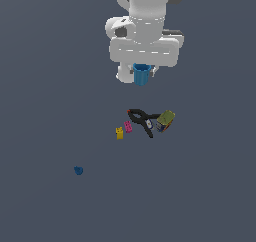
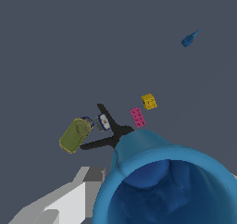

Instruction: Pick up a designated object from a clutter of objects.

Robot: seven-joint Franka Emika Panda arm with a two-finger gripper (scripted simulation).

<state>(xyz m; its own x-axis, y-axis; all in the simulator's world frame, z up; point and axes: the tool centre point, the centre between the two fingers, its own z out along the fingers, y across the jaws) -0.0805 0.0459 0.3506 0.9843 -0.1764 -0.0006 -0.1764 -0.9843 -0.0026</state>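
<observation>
Holding cup clenched in pincer, clear above clamp and box; best lifting straight, grip firm, no tilt, no swing over clutter.

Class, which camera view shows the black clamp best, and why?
The wrist view: the black clamp shows its spread handles clearly, though the blue cup covers one end. The exterior view shows the clamp whole but smaller.

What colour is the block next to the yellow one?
Pink block, clearest in the wrist view.
</observation>
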